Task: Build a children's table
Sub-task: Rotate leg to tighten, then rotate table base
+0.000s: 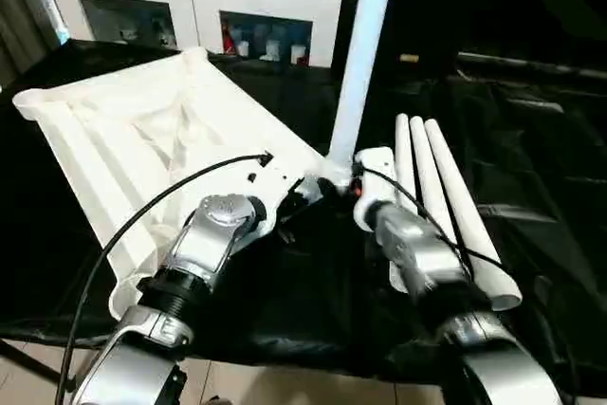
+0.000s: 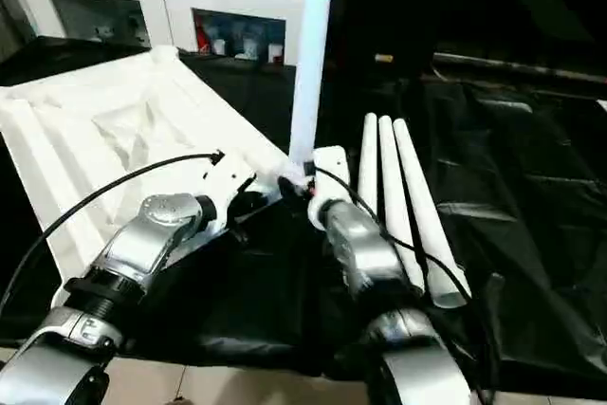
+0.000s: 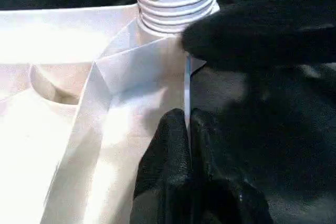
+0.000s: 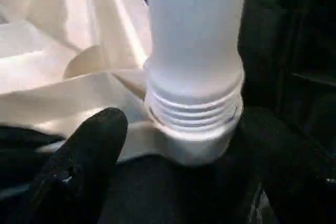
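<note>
The white table top lies upside down on the black-draped table, ribbed underside up, filling the 9 to 11 o'clock part of the head view. At its near right corner, close to picture centre, one white leg stands upright in the round corner socket, rising out toward 12 o'clock; in the right wrist view its threaded end shows several ridges still above the socket rim. Three more tapered legs lie side by side on the black cloth at about 3 o'clock of the standing leg, touching one another, their wide ends toward the robot. The left gripper sits at the table top's edge just beside the socket, its two black fingers pressed together with the thin white rim of the top running between their tips. The right gripper is at the foot of the upright leg with its fingers spread wide, one on either side of the socket and threaded base, neither visibly clamping it. Both silver forearms come up from 6 o'clock and meet at that corner. Beyond the table, at 11 to 12 o'clock, stands a white cabinet with glass doors.
</note>
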Motion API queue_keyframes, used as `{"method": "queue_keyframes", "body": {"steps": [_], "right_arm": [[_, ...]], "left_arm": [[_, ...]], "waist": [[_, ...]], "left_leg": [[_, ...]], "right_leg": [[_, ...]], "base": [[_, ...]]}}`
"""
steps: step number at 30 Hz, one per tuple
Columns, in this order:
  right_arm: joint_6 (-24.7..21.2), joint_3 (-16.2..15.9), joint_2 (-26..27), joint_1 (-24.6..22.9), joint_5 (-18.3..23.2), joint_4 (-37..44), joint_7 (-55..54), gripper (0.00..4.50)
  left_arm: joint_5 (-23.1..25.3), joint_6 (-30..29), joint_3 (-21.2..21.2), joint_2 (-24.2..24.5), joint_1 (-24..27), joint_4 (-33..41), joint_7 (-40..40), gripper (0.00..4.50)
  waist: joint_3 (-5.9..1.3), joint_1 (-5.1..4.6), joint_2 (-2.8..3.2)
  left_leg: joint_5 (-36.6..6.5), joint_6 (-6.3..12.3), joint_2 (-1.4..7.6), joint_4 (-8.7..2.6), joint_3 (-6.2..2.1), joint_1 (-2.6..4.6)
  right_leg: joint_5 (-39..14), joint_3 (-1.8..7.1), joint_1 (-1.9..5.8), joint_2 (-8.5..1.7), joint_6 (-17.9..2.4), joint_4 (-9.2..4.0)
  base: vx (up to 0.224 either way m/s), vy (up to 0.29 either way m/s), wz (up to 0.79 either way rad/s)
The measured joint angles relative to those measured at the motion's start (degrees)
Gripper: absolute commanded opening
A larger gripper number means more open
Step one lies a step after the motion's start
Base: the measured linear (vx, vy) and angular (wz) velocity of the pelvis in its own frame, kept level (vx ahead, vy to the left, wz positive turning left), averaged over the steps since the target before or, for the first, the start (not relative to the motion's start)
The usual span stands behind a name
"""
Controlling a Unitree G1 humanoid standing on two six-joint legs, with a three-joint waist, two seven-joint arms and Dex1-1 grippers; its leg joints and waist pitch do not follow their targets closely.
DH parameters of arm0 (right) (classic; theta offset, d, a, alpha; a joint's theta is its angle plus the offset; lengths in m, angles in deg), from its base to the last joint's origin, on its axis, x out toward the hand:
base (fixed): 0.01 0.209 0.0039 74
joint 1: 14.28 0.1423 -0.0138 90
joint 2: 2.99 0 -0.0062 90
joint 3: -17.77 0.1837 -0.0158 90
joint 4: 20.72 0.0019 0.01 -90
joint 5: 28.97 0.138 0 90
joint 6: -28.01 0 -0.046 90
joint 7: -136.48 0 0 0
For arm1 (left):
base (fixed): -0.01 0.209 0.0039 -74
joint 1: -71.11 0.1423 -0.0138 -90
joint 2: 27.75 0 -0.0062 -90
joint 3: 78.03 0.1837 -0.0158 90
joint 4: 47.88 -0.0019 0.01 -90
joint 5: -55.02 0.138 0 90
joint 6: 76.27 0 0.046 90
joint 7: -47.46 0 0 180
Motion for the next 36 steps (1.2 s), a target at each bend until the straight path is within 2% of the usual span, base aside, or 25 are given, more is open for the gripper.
{"method": "queue_keyframes", "body": {"steps": [2, 4, 8, 10, 12, 14, 15, 18, 19, 20, 21, 22, 23, 24, 26, 27, 30, 32, 33, 35, 36], "right_arm": [[-1.42, -0.58, -1.75, -2.05, 0.19, 4.22, 1.96, 3.92], [-2.88, -1.64, -3.90, -4.17, 0.02, 8.14, 3.98, 3.92], [-4.48, -2.72, -4.42, -5.18, -0.99, 9.68, 4.93, 3.92], [-5.08, -3.64, -3.98, -4.92, -1.90, 9.34, 4.47, 3.92], [-6.11, -5.15, -2.66, -3.81, -2.62, 8.08, 3.91, 3.63], [-6.41, -6.05, -2.22, -3.76, -3.25, 7.26, 3.83, 3.45], [-6.76, -6.61, -1.64, -3.68, -3.33, 6.80, 3.90, 3.35], [-7.08, -7.35, -0.53, -3.43, -3.45, 5.76, 4.01, 3.14], [-7.33, -7.47, -0.20, -3.31, -3.51, 5.54, 4.03, 3.00], [-7.37, -7.88, 0.29, -2.73, -3.67, 4.63, 4.01, 2.90], [-7.28, -8.63, 1.60, -1.03, -4.00, 2.38, 3.99, 2.81], [-7.01, -8.77, 2.09, -0.50, -4.17, 1.36, 3.96, 2.81], [-6.44, -8.70, 2.01, 0.03, -4.41, -0.20, 3.87, 2.66], [-6.01, -8.52, 2.07, 0.59, -4.42, -2.01, 3.75, 2.56], [-5.24, -8.18, 2.26, 1.44, -4.42, -3.68, 3.46, 2.40], [-4.93, -8.11, 2.63, 2.24, -4.53, -4.88, 3.18, 2.32], [-3.26, -7.72, 4.06, 4.19, -4.35, -8.45, 2.27, 2.02], [-2.32, -6.97, 4.82, 5.69, -4.21, -11.27, 1.29, 1.92], [-1.62, -6.35, 4.72, 6.31, -4.15, -12.49, 0.74, 1.69], [-0.99, -5.55, 4.60, 6.90, -4.02, -14.00, 0.07, 1.69], [-0.96, -5.42, 4.63, 7.24, -4.02, -14.44, -0.11, 1.53]], "left_arm": [[-1.71, 2.24, -2.10, -0.67, 0.06, -1.38, -0.73, 0.57], [-3.12, 4.00, -3.64, -1.07, 0.03, -2.11, -1.94, 0.86], [-3.30, 5.14, -7.36, 0.93, -1.58, -1.60, -5.99, 1.07], [-3.17, 2.89, -8.79, 2.96, -2.42, 0.90, -7.30, 1.41], [-2.16, -3.54, -10.35, 7.83, -2.23, 6.78, -8.43, 1.46], [-0.88, -6.36, -12.50, 11.49, -2.06, 10.55, -8.79, 1.83], [0.21, -8.42, -12.70, 15.05, -0.44, 14.45, -7.74, 1.91], [2.85, -13.12, -13.13, 21.79, 4.08, 21.46, -4.60, 2.01], [3.53, -14.33, -13.10, 23.14, 5.13, 22.97, -3.90, 2.28], [4.49, -15.50, -12.97, 24.92, 6.53, 24.74, -3.03, 2.35], [6.05, -18.22, -11.99, 30.31, 10.02, 28.44, -1.11, 2.37], [6.65, -20.02, -11.54, 33.77, 11.76, 30.02, -0.03, 2.37], [7.62, -22.52, -11.68, 37.04, 13.46, 31.34, 1.05, 2.56], [8.15, -24.73, -12.64, 39.04, 15.01, 32.73, 1.78, 2.70], [8.43, -26.62, -13.77, 40.16, 16.29, 33.84, 2.32, 2.79], [8.60, -27.38, -13.78, 40.97, 17.36, 34.50, 2.66, 2.83], [9.11, -28.80, -13.81, 42.23, 20.32, 35.68, 3.08, 3.19], [10.15, -30.17, -13.40, 44.10, 23.40, 36.24, 4.19, 3.25], [10.28, -31.51, -12.53, 44.74, 24.87, 36.68, 5.06, 3.51], [9.15, -33.51, -11.77, 44.58, 26.06, 37.92, 6.07, 3.51], [8.11, -34.36, -11.43, 43.83, 26.14, 38.78, 6.64, 3.70]], "waist": [[0.11, 0.10, -0.19], [0.14, 0.08, -0.29], [0.18, -0.42, -0.29], [0.19, -0.32, -0.27], [0.21, -0.97, -0.27], [0.21, -0.89, -0.28], [0.22, -0.94, -0.31], [0.30, -0.86, -0.55], [0.37, -0.66, -0.69], [0.45, -0.42, -0.89], [0.57, -0.81, -1.25], [0.55, -1.06, -1.43], [0.53, -1.24, -1.63], [0.49, -0.87, -1.76], [0.48, -0.14, -1.80], [0.44, -0.08, -1.89], [0.45, -0.33, -2.25], [0.44, -0.55, -2.37], [0.42, -0.67, -2.40], [0.43, -0.42, -2.41], [0.41, -0.18, -2.44]], "left_leg": [[0.00, 0.00, 0.02, 0.01, -0.02, -0.08], [0.00, 0.01, 0.04, 0.02, -0.06, -0.19], [0.00, 0.01, 0.11, 0.03, -0.06, -0.47], [-0.01, 0.01, 0.12, 0.01, -0.09, -0.50], [-0.01, 0.00, 0.18, 0.00, -0.09, -0.56], [-0.02, 0.00, 0.18, -0.04, -0.09, -0.58], [-0.04, 0.02, 0.18, -0.06, -0.09, -0.57], [-0.05, 0.04, 0.17, -0.06, -0.08, -0.60], [-0.05, 0.03, 0.17, -0.06, -0.08, -0.61], [-0.04, 0.02, 0.17, -0.06, -0.07, -0.58], [-0.01, -0.03, 0.21, -0.06, -0.07, -0.52], [-0.01, -0.04, 0.25, -0.06, -0.08, -0.51], [0.01, -0.06, 0.26, -0.06, -0.11, -0.52], [0.01, -0.06, 0.24, -0.05, -0.11, -0.53], [0.01, -0.06, 0.19, 0.01, -0.10, -0.52], [0.00, -0.05, 0.19, 0.06, -0.10, -0.50], [0.03, -0.08, 0.20, 0.10, -0.11, -0.48], [0.03, -0.09, 0.22, 0.11, -0.11, -0.47], [0.03, -0.09, 0.22, 0.10, -0.11, -0.47], [0.03, -0.09, 0.22, 0.10, -0.11, -0.48], [0.03, -0.10, 0.22, 0.10, -0.11, -0.50]], "right_leg": [[0.00, -0.04, -0.02, 0.00, 0.00, -0.05], [0.21, -0.09, -0.02, 0.03, -0.24, -0.27], [0.40, -0.12, -0.25, 0.08, -0.36, -0.37], [0.37, -0.16, -0.26, 0.09, -0.36, -0.38], [0.37, -0.18, -0.36, 0.14, -0.39, -0.36], [0.31, -0.19, -0.35, 0.14, -0.44, -0.38], [0.29, -0.19, -0.35, 0.14, -0.45, -0.40], [0.26, -0.19, -0.35, 0.14, -0.44, -0.44], [0.26, -0.20, -0.35, 0.13, -0.44, -0.43], [0.26, -0.19, -0.35, 0.13, -0.45, -0.40], [0.26, -0.19, -0.36, 0.14, -0.45, -0.28], [0.28, -0.21, -0.37, 0.18, -0.48, -0.29], [0.27, -0.23, -0.37, 0.18, -0.47, -0.31], [0.26, -0.23, -0.31, 0.16, -0.46, -0.35], [0.26, -0.19, -0.22, 0.11, -0.45, -0.38], [0.26, -0.16, -0.18, 0.11, -0.46, -0.36], [0.31, -0.15, -0.19, 0.12, -0.48, -0.29], [0.32, -0.15, -0.21, 0.14, -0.49, -0.26], [0.32, -0.15, -0.21, 0.14, -0.48, -0.27], [0.32, -0.16, -0.22, 0.14, -0.48, -0.27], [0.32, -0.17, -0.22, 0.14, -0.48, -0.26]], "base": [[0.000, 0.000, 0.00], [0.000, 0.000, 0.00], [0.000, 0.000, 0.00], [0.000, 0.000, 0.00], [0.000, 0.000, 0.00], [0.000, 0.000, 0.00], [0.000, 0.000, 0.00], [0.000, 0.000, 0.00], [0.000, 0.000, 0.00], [0.000, 0.000, 0.00], [0.000, 0.000, 0.00], [0.000, 0.000, 0.00], [0.000, 0.000, 0.00], [0.000, 0.000, 0.00], [0.000, 0.000, 0.00], [0.000, 0.000, 0.00], [0.000, 0.000, 0.00], [0.000, 0.000, 0.00], [0.000, 0.000, 0.00], [0.000, 0.000, 0.00], [0.000, 0.000, 0.00]]}}
